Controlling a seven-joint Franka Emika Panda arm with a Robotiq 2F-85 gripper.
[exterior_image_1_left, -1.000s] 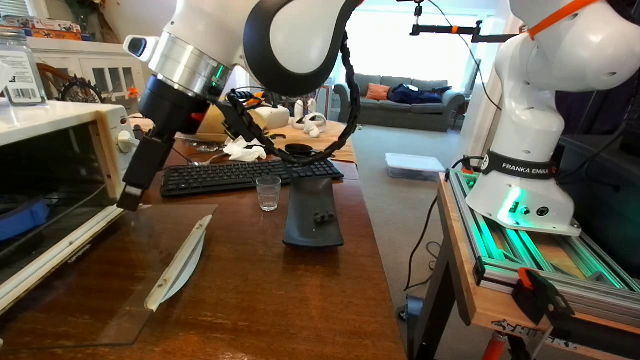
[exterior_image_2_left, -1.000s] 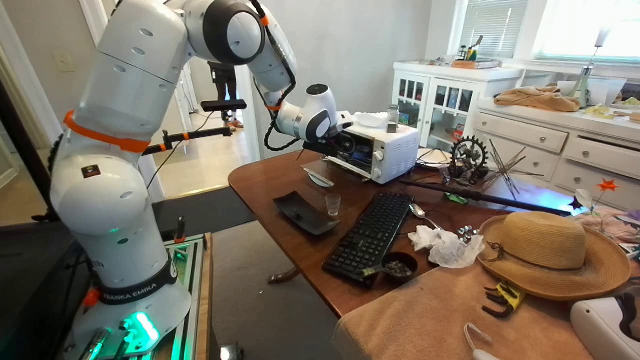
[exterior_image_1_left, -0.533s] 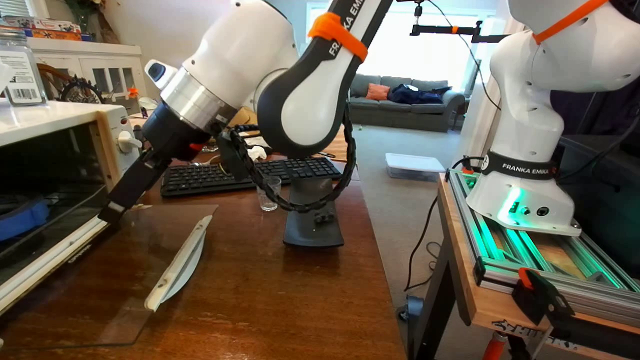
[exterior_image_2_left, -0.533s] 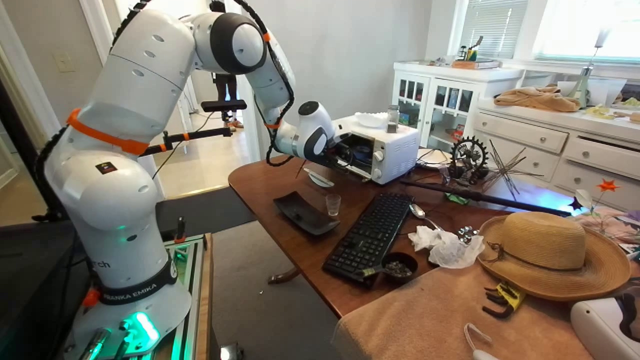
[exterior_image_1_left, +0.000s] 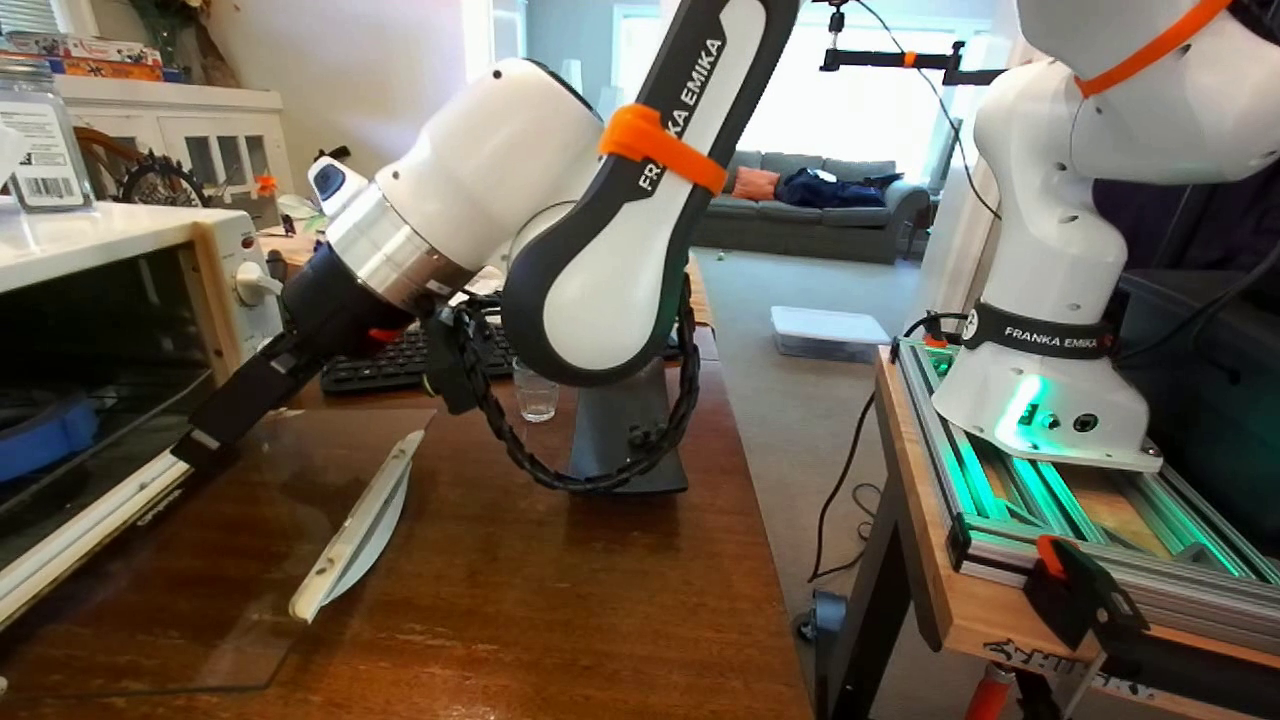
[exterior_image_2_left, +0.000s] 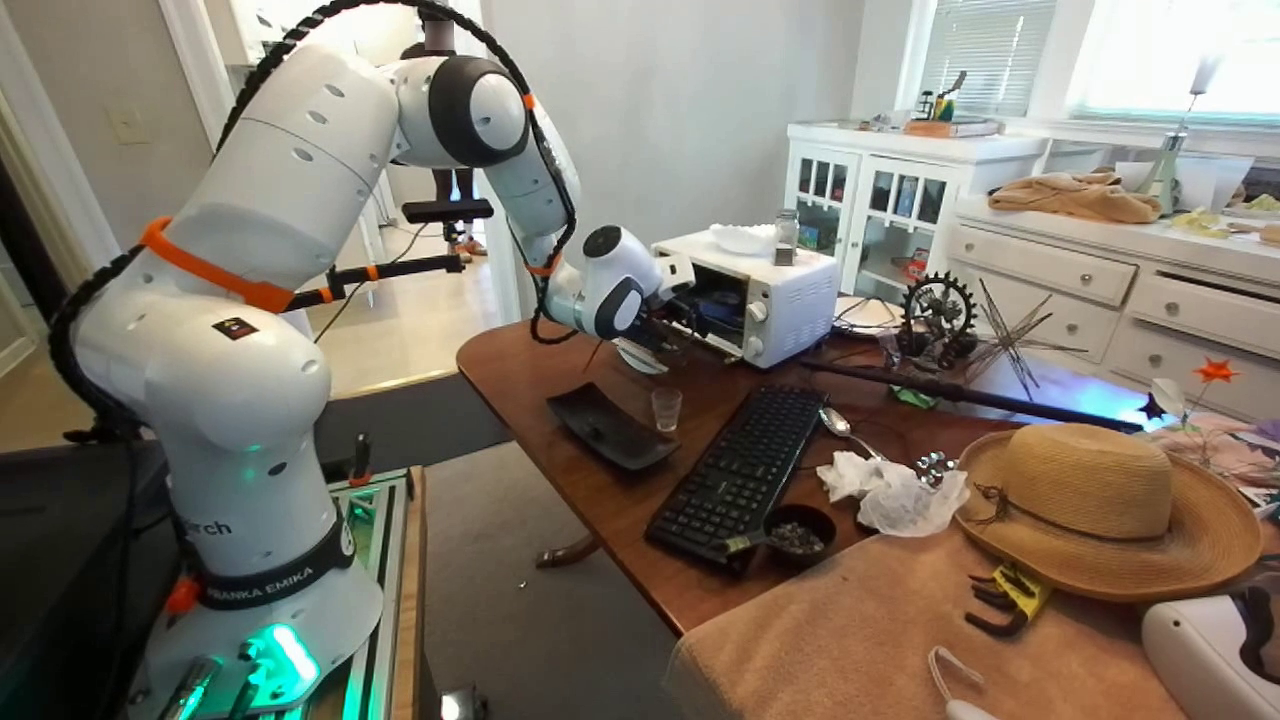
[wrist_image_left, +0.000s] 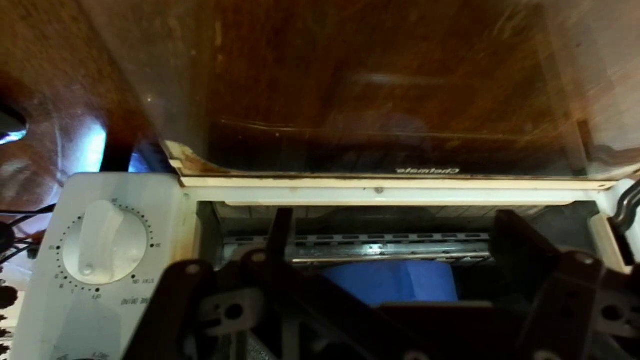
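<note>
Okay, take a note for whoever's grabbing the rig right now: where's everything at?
Black two-fingered gripper: open, empty, at the open front of the white boxy toaster oven; contact with it unclear.
Things: blue curved object inside the oven; clear flat glass door at its front.
Done: door folded down.
Left: blue curved object is inside, ungripped.
</note>
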